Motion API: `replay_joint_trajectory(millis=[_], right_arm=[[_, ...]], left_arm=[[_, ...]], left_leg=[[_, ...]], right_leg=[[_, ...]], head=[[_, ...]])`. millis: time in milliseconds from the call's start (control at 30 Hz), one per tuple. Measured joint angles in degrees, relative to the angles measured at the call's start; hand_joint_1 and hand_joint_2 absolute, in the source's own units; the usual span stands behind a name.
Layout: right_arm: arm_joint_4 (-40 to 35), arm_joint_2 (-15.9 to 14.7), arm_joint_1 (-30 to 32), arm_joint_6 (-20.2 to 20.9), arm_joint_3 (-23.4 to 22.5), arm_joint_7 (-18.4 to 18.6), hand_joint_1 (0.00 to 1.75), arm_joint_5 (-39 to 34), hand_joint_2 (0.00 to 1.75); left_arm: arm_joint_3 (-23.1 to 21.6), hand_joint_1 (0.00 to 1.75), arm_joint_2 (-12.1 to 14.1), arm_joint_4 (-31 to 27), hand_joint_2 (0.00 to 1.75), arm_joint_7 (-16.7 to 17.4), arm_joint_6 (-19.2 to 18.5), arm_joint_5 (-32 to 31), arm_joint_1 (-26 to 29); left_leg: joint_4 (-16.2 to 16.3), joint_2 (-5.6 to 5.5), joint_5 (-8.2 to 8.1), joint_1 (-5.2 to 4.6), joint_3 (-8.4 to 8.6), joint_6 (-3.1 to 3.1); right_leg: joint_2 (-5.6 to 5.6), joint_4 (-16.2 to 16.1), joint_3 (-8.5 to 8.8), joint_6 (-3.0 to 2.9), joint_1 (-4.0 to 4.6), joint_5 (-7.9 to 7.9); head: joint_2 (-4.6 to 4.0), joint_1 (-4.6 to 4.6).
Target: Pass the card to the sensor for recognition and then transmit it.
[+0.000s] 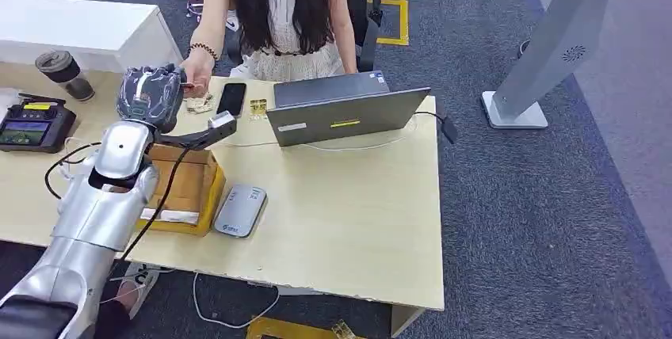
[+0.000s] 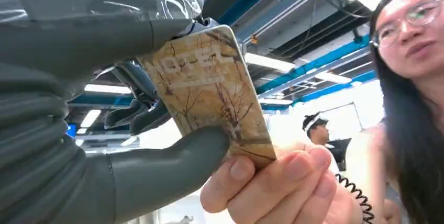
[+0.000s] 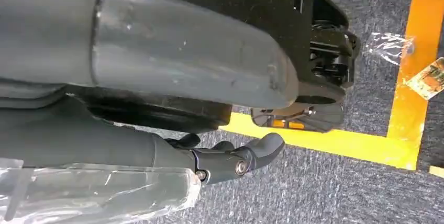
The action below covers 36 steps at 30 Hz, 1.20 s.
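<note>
My left hand [image 1: 150, 95] is raised over the far left of the table, up against a person's hand [image 1: 196, 74]. In the left wrist view the beige hotel card [image 2: 209, 90], printed with bare trees, is pinched between my thumb [image 2: 173, 158] and my darker fingers [image 2: 137, 114]. The person's fingers [image 2: 282, 182] grip the card's other end at the same time. The grey card sensor [image 1: 240, 211] lies flat on the table, nearer to me than the hand. My right hand [image 3: 230, 164] hangs over the carpet floor, holding nothing, its fingers loosely extended.
An open laptop [image 1: 345, 109] stands mid-table with a black phone [image 1: 231, 98] and loose cards [image 1: 258, 108] to its left. A yellow-edged wooden box [image 1: 186, 188] sits under my left forearm. A black terminal [image 1: 33, 123] and a cup [image 1: 63, 72] are far left.
</note>
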Motion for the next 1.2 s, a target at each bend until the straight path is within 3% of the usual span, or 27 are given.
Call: replay_joint_trajectory(millis=[267, 300, 533, 700, 800, 967, 1200], right_arm=[[0.1, 0.1, 0.0, 0.0, 0.2, 0.0, 0.0, 0.5, 0.0], [0.2, 0.1, 0.0, 0.0, 0.4, 0.1, 0.0, 0.5, 0.0], [0.5, 0.2, 0.0, -0.5, 1.0, 0.9, 0.0, 1.5, 0.0], [0.5, 0.0, 0.8, -0.5, 1.5, -1.2, 0.0, 1.6, 0.0], [0.5, 0.0, 1.0, -0.5, 1.6, -0.6, 0.0, 1.4, 0.0], [0.5, 0.3, 0.8, -0.5, 1.6, 1.7, 0.0, 1.4, 0.0], [0.5, 0.3, 0.8, -0.5, 1.6, 1.7, 0.0, 1.3, 0.0]], left_arm=[[0.3, 1.75, 0.5, 0.8, 1.75, 0.1, 0.0, 0.0, 0.0], [0.3, 0.0, 0.6, 0.9, 1.75, 0.1, 0.0, 0.0, 0.0], [0.9, 0.0, 0.7, 1.3, 1.75, -0.2, -0.8, 0.5, -0.1], [1.4, 0.0, -0.1, 0.5, 1.75, -0.9, -0.1, 2.0, 0.9], [2.6, 0.0, -2.2, -3.7, 1.75, -2.8, 0.4, 6.5, 3.6], [2.6, 0.0, -4.9, -10.7, 1.75, -3.1, -1.2, 8.5, 6.1], [2.6, 0.0, -5.7, -17.2, 1.75, -3.3, -2.6, 9.4, 10.5]], left_leg=[[0.0, 0.0, 0.0, 0.0, -0.01, 0.0], [0.0, 0.01, 0.0, 0.0, -0.01, 0.0], [0.0, 0.0, 0.0, 0.0, -0.02, 0.0], [0.0, 0.0, 0.0, -0.01, -0.02, 0.0], [0.0, -0.01, 0.0, -0.01, -0.04, 0.01], [0.0, 0.01, -0.02, -0.02, -0.08, 0.01], [0.0, -0.01, -0.01, -0.01, -0.09, 0.01]], right_leg=[[0.0, 0.0, -0.01, 0.0, 0.0, 0.0], [0.01, 0.0, -0.02, 0.0, 0.0, 0.0], [0.0, 0.0, -0.04, 0.0, 0.0, 0.0], [0.0, 0.0, -0.04, 0.0, -0.01, 0.0], [-0.01, 0.0, -0.04, 0.01, -0.01, 0.0], [0.0, 0.0, -0.04, 0.01, -0.03, 0.0], [-0.03, 0.0, -0.08, 0.0, -0.01, 0.0]], head=[[0.0, -0.04], [0.0, -0.04], [0.0, -0.02], [0.0, -0.04], [0.0, -0.04], [0.0, -0.06], [0.0, -0.02]])
